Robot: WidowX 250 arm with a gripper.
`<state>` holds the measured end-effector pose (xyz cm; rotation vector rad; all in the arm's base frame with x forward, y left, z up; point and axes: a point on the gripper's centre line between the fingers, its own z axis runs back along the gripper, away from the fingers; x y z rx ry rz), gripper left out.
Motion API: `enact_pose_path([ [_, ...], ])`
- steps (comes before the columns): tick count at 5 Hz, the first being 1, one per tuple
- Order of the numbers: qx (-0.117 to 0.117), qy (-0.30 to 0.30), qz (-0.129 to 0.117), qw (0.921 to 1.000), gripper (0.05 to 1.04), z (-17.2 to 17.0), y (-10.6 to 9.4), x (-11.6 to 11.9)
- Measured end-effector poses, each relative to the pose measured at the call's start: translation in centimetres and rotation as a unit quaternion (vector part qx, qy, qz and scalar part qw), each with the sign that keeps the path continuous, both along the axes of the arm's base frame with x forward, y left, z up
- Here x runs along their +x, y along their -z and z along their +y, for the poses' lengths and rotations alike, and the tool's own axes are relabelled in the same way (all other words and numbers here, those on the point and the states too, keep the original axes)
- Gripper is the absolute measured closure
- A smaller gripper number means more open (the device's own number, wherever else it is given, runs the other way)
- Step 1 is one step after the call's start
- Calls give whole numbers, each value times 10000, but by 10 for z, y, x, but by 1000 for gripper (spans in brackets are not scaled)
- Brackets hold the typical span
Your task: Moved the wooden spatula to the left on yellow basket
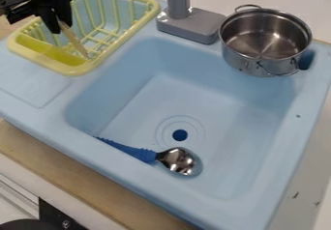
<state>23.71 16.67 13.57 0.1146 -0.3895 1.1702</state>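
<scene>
The wooden spatula (76, 44) slants down inside the yellow basket (74, 71), its upper end pinched between the fingers of the pincer (61, 27) and its lower end by the basket's near side, close to the solid yellow-green section. Whether that lower end rests on the rack I cannot tell. As I judge it, most of the job is done: the spatula is in hand and within the basket, towards the view's left. What is left is perhaps a small shift, then letting go and lifting clear. Beyond the basket stand the grey faucet (188, 25) and the steel pot (249, 62); the blue-handled spoon (139, 152) lies in the sink (45, 110).
</scene>
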Motion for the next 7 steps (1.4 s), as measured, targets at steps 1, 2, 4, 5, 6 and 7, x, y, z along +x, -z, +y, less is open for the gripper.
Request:
enact_pose_path([
  [1, 10, -101, -9, 9999, 996, 8, 0, -5],
  [2, 13, -154, 9, 9999, 996, 12, 0, -8],
  [4, -154, -178, -77, 9997, 977, 17, 3, -12],
  [5, -272, 1, -28, 9996, 805, 16, 11, -8],
  [6, -374, 265, -118, 9989, 536, 12, 11, -4],
  [7, -348, 222, -98, 9991, 242, 13, 10, -5],
])
